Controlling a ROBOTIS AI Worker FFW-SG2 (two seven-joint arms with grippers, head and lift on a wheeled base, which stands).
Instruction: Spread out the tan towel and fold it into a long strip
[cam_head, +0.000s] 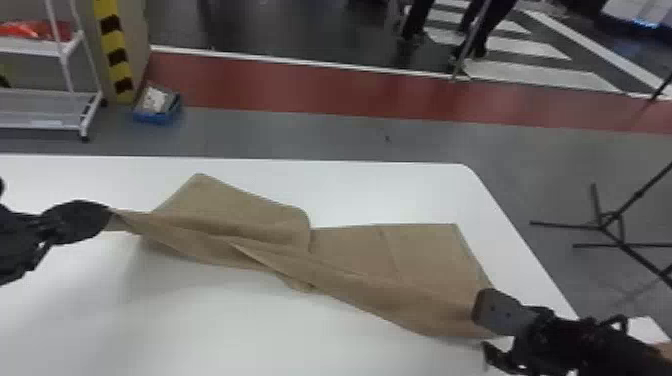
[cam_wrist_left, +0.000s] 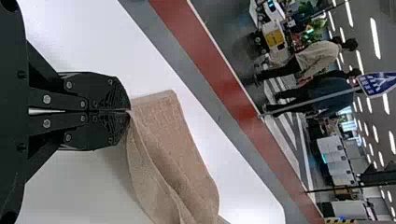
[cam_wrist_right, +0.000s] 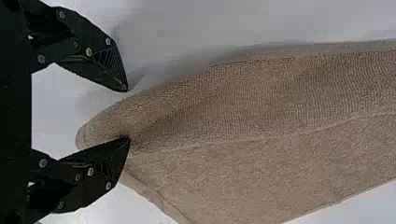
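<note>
Head view: I see the tan towel (cam_head: 430, 260) stretched across the middle of the worktop (cam_head: 390, 192). Left gripper (cam_wrist_left: 129, 111) pinches one end; right gripper (cam_wrist_right: 127, 114) gapes by the other. Probably light, floppy: nip the corners.

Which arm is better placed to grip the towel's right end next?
Right, I'd say. The right gripper is open right at that end of the towel, one finger overlapping the cloth. The left gripper is shut on the opposite end, so it probably serves best by holding on.
</note>
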